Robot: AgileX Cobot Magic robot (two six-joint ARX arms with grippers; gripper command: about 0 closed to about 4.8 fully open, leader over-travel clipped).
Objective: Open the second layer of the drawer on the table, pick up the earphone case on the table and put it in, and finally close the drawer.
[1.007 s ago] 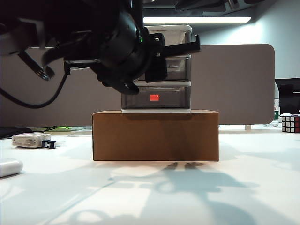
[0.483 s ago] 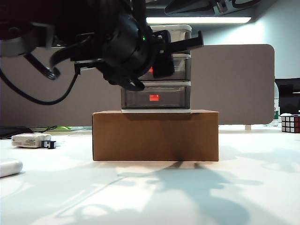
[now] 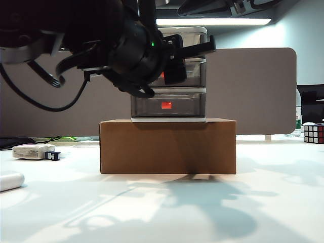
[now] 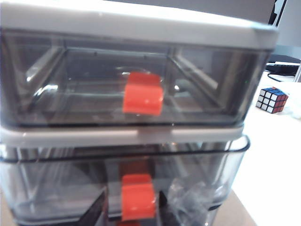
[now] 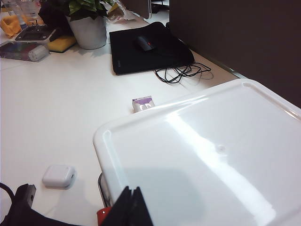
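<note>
Atop brown cardboard box (image 3: 167, 147), opening smoky grey middle drawer (image 4: 61, 183) of white-framed plastic drawer unit (image 3: 192, 38) with left gripper (image 4: 134, 209) straddling its red-orange handle (image 4: 138, 195), pinch unclear, and right gripper (image 5: 133, 207) closed empty above the unit's top; next likely needing a straight pull, then fetching small white pebble-like earphone case (image 3: 10, 180) at white tabletop's (image 3: 253, 202) left edge.

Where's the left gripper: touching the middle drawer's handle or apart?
Cannot tell. In the left wrist view the left gripper has dark fingers closely flanking the handle, but no contact or gap shows plainly.
</note>
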